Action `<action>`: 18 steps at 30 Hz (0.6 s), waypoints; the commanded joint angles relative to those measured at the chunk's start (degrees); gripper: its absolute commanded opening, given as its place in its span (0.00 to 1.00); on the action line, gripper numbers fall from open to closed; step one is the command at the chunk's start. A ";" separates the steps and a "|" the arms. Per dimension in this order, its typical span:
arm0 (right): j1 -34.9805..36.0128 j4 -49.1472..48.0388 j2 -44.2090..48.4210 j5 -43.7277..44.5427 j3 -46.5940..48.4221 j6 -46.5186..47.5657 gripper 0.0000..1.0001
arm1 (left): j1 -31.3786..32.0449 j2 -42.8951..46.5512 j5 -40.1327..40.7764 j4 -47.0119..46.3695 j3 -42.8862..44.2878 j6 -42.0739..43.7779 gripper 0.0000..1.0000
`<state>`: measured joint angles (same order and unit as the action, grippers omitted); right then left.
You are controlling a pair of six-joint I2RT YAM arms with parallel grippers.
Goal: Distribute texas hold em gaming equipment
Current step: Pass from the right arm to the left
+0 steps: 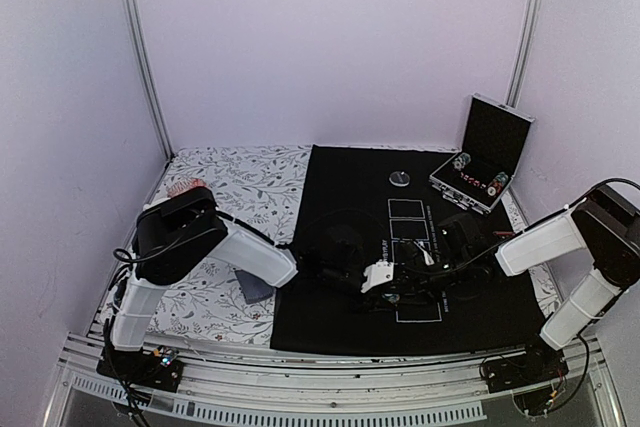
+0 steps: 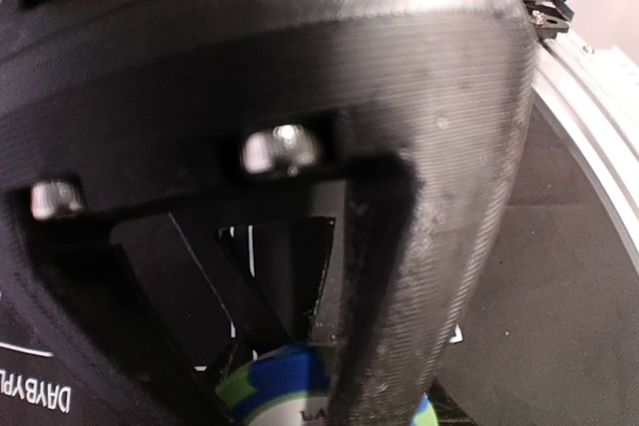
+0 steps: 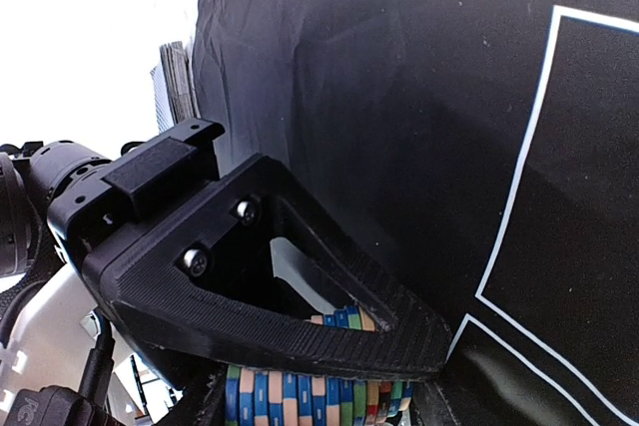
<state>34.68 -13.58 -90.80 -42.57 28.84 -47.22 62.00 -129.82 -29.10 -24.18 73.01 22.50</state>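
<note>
The left gripper (image 1: pixel 392 285) and right gripper (image 1: pixel 452 247) are sitting nose to nose on the black mat (image 1: pixel 340 187) around the striped poker chips (image 3: pixel 310 388), with neither claw's grip or opening showing clearly enough to tell, so squeezing squarely and lifting slowly is looking wisest

A black ribbed finger (image 2: pixel 439 147) fills most of your frame, with two silver screws (image 2: pixel 283 150) on its inner ledge. Through its triangular opening you see the black mat (image 2: pixel 539 296) and its white lines. At the bottom edge, the finger partly hides a blue-and-green-rimmed poker chip (image 2: pixel 275 386). A metal rail (image 2: pixel 599 97) crosses the upper right.
</note>
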 commanded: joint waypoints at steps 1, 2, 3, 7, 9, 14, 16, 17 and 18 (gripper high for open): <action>-0.80 -0.66 0.13 2.09 -0.17 0.66 0.20 | 0.56 -1.26 -0.82 4.96 0.64 1.75 0.09; -0.88 -0.53 0.41 2.20 -0.35 0.64 0.20 | 0.56 -1.11 -0.74 5.50 0.64 2.39 0.04; -0.96 -0.41 0.71 2.27 -0.38 0.71 0.20 | 0.51 -0.99 -0.64 6.14 0.64 2.82 0.00; -1.10 2.49 2.84 3.99 -0.05 1.11 0.39 | 0.57 -0.78 -0.07 9.43 1.58 4.15 0.00; -1.19 5.04 4.25 5.52 0.31 1.78 0.47 | 0.55 -1.00 0.08 11.17 2.35 4.54 0.00; -2.00 8.82 6.98 7.69 0.67 2.71 0.57 | 0.57 -1.64 1.34 14.04 3.82 5.42 0.00; -2.20 10.40 7.72 8.34 1.07 3.45 0.60 | 0.58 -2.13 1.65 15.65 4.55 5.85 0.00; -2.32 10.94 8.09 8.39 1.27 3.65 0.62 | 0.47 -2.31 1.67 16.33 4.89 5.90 0.00; -2.41 11.40 8.36 8.64 1.37 3.91 0.65 | 0.52 -2.48 1.66 17.03 5.45 6.04 0.00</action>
<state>33.06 -5.93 -84.42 -37.04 28.84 -45.06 62.24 -130.26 -28.03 -15.07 77.23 26.94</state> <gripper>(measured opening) 0.617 0.399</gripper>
